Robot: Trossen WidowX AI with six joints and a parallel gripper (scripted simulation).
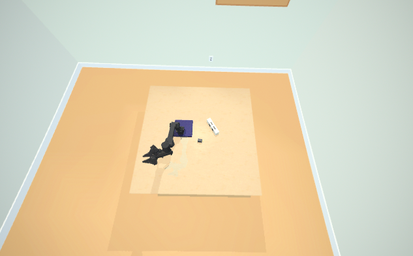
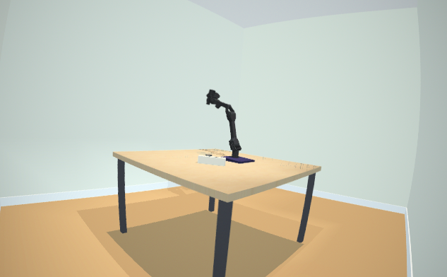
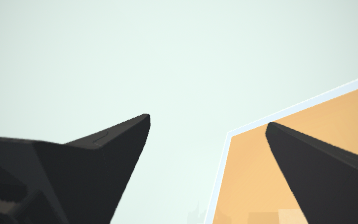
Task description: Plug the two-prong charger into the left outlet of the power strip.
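Observation:
The small dark charger lies on the wooden table, just left of the near end of the white power strip. The strip also shows in the exterior view, where the charger is too small to make out. My gripper is raised high above the table, away from both, and points out toward the wall; it shows in the exterior view too. In the wrist view its two dark fingers stand wide apart with nothing between them, only wall and floor beyond.
The arm's base stands on a dark blue mat near the table's middle. The table stands on four dark legs in a bare room.

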